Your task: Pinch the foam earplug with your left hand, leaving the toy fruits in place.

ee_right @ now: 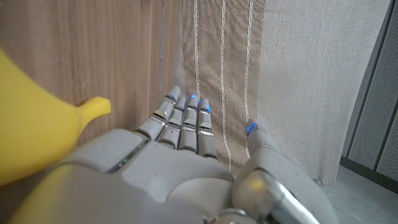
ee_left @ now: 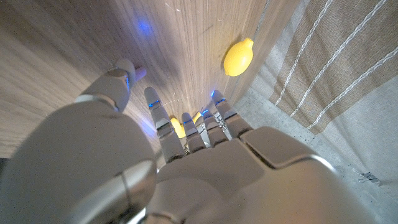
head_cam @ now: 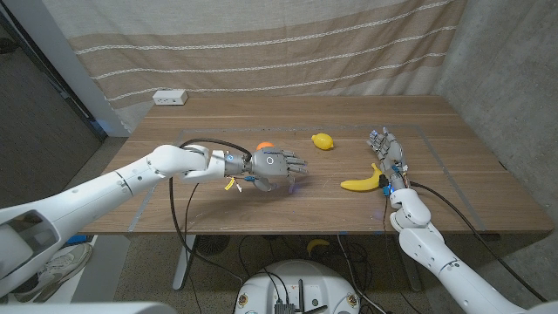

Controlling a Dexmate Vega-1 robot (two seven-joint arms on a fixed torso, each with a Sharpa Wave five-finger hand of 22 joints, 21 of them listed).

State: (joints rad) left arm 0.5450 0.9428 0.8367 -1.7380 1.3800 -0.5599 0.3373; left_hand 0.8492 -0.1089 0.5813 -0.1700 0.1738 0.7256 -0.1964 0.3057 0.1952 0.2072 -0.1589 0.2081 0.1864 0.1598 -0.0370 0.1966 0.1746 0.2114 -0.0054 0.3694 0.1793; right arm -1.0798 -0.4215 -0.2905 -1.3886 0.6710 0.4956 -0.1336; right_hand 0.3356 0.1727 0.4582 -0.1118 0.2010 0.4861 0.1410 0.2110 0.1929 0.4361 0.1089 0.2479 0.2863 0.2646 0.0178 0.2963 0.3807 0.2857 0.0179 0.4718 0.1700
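Left robot hand (head_cam: pixel 277 168) hovers over mid tabletop (head_cam: pixel 218 122), fingers (ee_left: pixel 163 121) spread apart, holding nothing that shows. Foam earplug: cannot tell its position. An orange toy fruit (head_cam: pixel 265 146) sits just behind that hand. Toy lemon (head_cam: pixel 323 140) lies further right. Right robot hand (head_cam: pixel 389 155) hovers beside the toy banana (head_cam: pixel 364 181), fingers extended, empty.

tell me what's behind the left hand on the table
An orange object peeks out just behind the left hand, mostly covered by it. Whether it is the earplug or a toy fruit cannot be told. The toy lemon lies farther right.
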